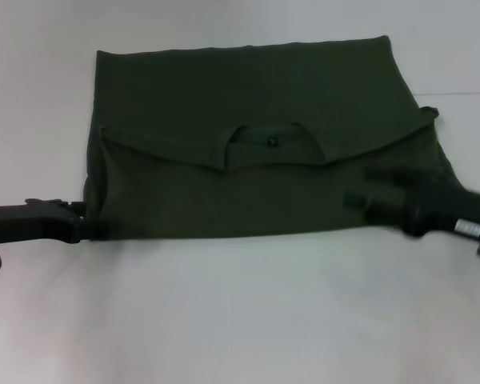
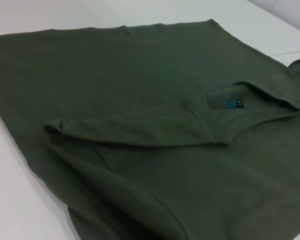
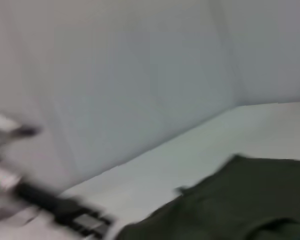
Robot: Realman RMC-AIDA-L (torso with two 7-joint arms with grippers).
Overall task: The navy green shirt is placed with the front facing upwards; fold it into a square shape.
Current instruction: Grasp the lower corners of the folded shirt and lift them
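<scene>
The shirt is lying part-folded on the table, collar flap doubled over its middle. Soft, light and limp, it is probably best pinched at its near corners. The left gripper is touching the shirt's near left corner and the right gripper is hovering over its near right edge; the right one is open, but I cannot tell the left one's grip.

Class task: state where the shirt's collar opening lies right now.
In the head view, the collar opening sits near the middle of the navy green shirt, on the folded-over flap's edge, between both grippers.
</scene>
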